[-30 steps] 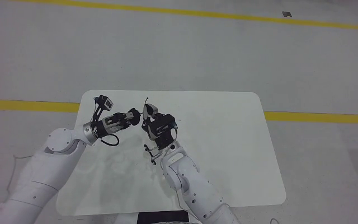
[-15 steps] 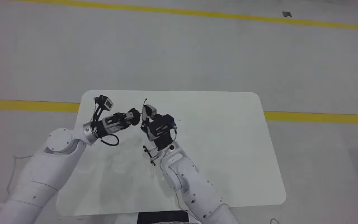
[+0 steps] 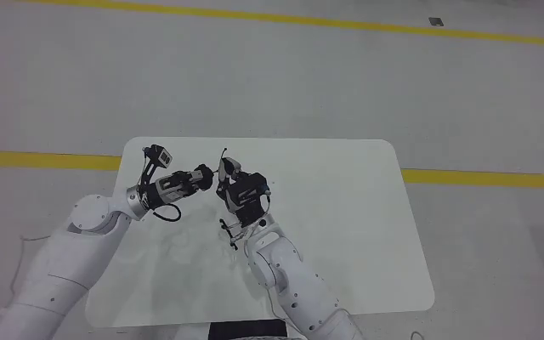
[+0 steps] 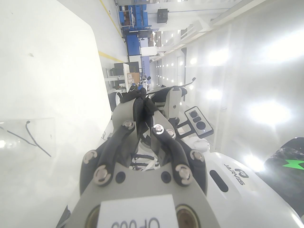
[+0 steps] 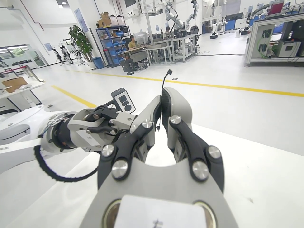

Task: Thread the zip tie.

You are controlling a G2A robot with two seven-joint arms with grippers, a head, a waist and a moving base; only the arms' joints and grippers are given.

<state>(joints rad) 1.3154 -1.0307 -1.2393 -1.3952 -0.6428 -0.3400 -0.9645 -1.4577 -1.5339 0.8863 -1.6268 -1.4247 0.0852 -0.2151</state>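
Right end effector [image 5: 162, 103] clamps zip tie [image 5: 164, 81], head free beyond fingertips. Left end effector [image 4: 140, 97] clenched just beside it. Judgement: head looks empty, so threading is still to do.

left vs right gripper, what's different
The right gripper is shut on the zip tie, its head poking out past the jaws; the left gripper looks shut, but on what is unclear. The right gripper points away from the robot, the left gripper sideways toward it. Both are above the table, tips close.
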